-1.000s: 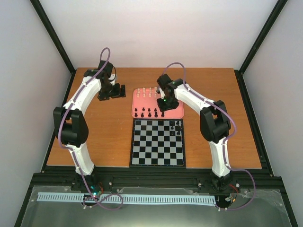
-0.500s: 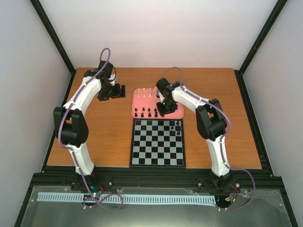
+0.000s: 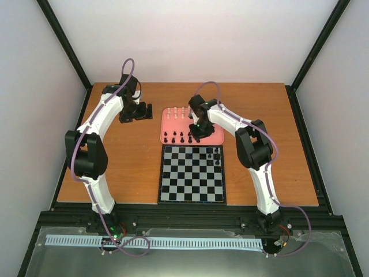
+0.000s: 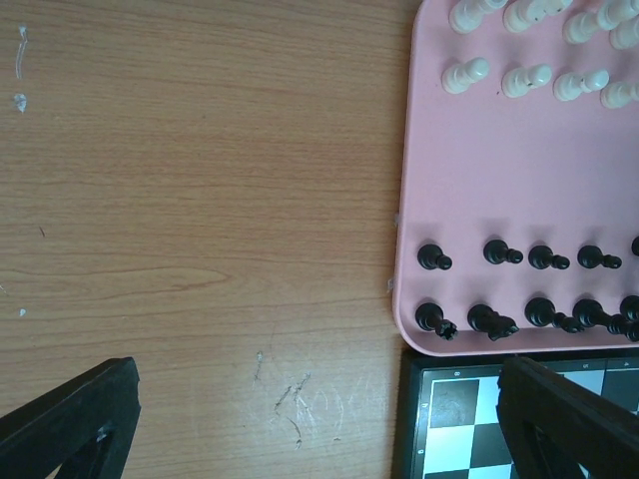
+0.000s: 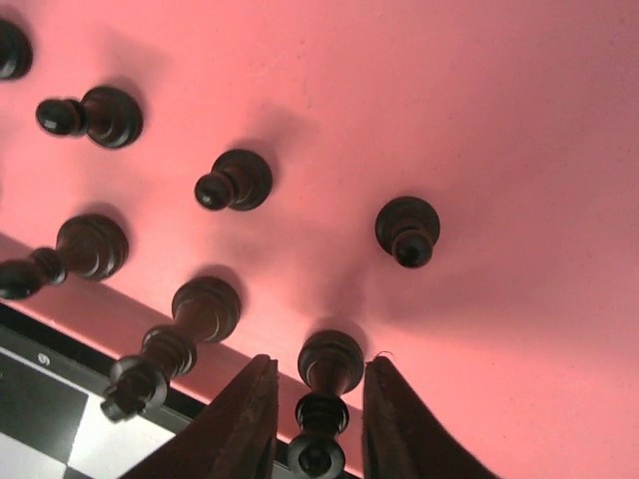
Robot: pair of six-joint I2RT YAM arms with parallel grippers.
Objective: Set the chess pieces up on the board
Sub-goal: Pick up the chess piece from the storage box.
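The board (image 3: 192,173) lies in front of the pink tray (image 3: 163,130); several black pieces (image 3: 217,153) stand at its far right corner. On the tray, cream pieces (image 3: 179,112) stand at the back and black pieces (image 3: 177,137) at the front. My right gripper (image 3: 197,133) is down at the tray's front row. In the right wrist view it (image 5: 318,419) is open, with one finger on each side of a black piece (image 5: 329,364) and a small gap on both sides. My left gripper (image 3: 144,111) is open and empty over bare table left of the tray.
In the left wrist view, the tray (image 4: 499,180) holds black pieces (image 4: 514,254) and cream pieces (image 4: 524,80), with the board's corner (image 4: 459,419) below. Other black pieces (image 5: 232,180) stand close to the left of and behind the straddled one. Wooden table (image 3: 127,167) surrounds the board.
My right gripper has moved left and down along the tray's front row and now straddles a black piece. The left arm has not moved.
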